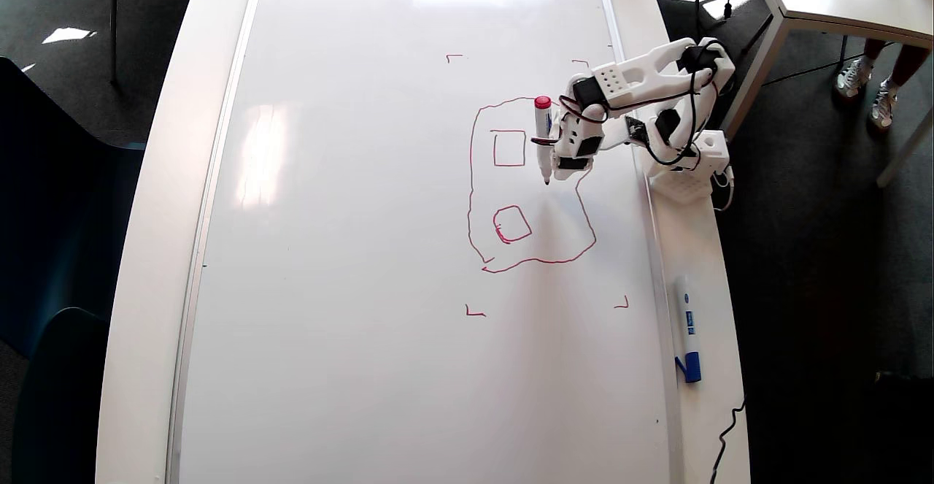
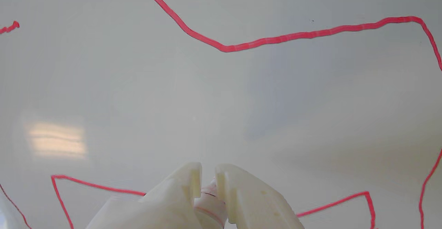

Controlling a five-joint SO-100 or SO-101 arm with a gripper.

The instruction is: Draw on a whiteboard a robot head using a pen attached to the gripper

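As seen from overhead, gripper [image 1: 549, 150]: white claw, pinching the pen [image 1: 543, 138], its two fingers nearly together around the barrel in the wrist view. Pen: red cap up-frame, dark tip on or just over the whiteboard [image 1: 350, 250], inside the robot head [image 1: 529, 185] outline, between its two small squares. Blue-capped marker [image 1: 687, 327]: on the bench [image 1: 153, 199], right of the board frame.
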